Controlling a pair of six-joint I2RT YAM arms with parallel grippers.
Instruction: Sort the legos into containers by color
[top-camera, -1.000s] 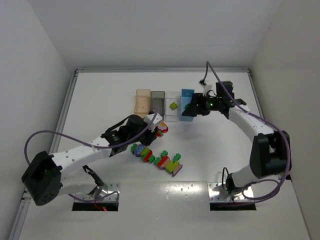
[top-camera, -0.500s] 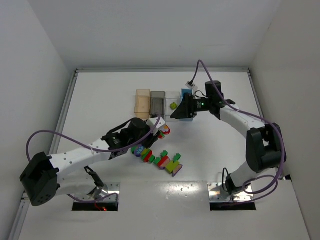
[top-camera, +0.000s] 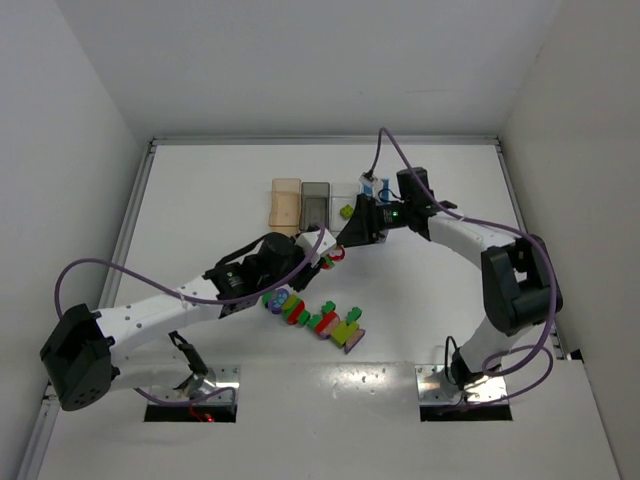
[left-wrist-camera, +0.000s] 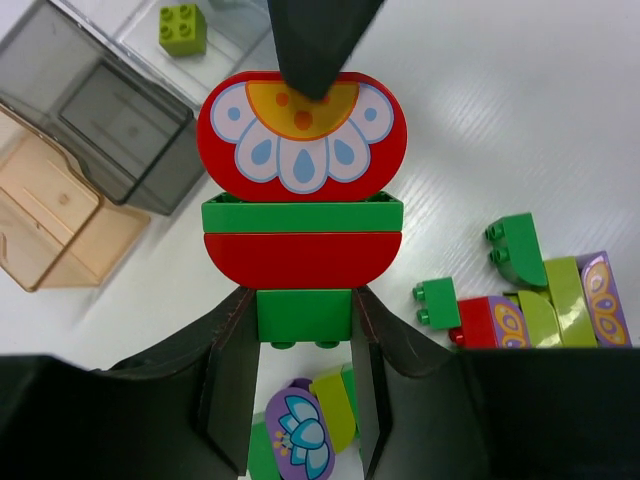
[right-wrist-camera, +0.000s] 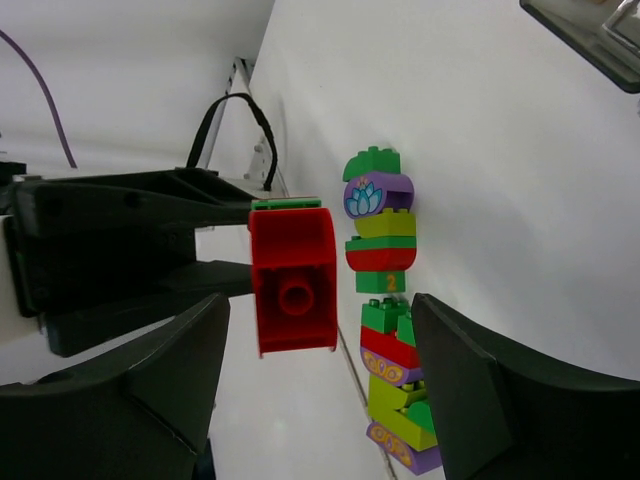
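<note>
Moved: the right arm (top-camera: 470, 235) has swung left, away from the blue bin (top-camera: 372, 186), and now reaches across to the left arm (top-camera: 170, 300), which has hardly shifted.
Meaning: the right hand (top-camera: 352, 236) has left the bins carrying nothing. It looks to be coming for the next piece, probably to pull it off while the other hand holds the rest.
Counter (top-camera: 200, 200): white; it carries the bins and the loose bricks.
Bins: tan bin (top-camera: 286, 203), grey bin (top-camera: 316, 205), clear bin (top-camera: 345, 228) and the blue one stand side by side at the far side.
Loose bricks (top-camera: 312, 315): a mixed row of green, red, lime and purple lies on the counter just below the left hand.
Left hand (left-wrist-camera: 300, 315): pressed together, pinching the green brick (left-wrist-camera: 303, 322) at the foot of the stack (left-wrist-camera: 302, 200), which it holds up off the counter.
Right hand: spread wide and touching nothing that I can make out.
Stack and hand: the red top brick (right-wrist-camera: 293, 285) sits between the right fingers and just ahead of them. In the left wrist view one dark fingertip (left-wrist-camera: 315, 40) crosses its flowered face.
Lime brick (left-wrist-camera: 182, 28): alone in the clear bin, so most of the sorting seems still to be done.
</note>
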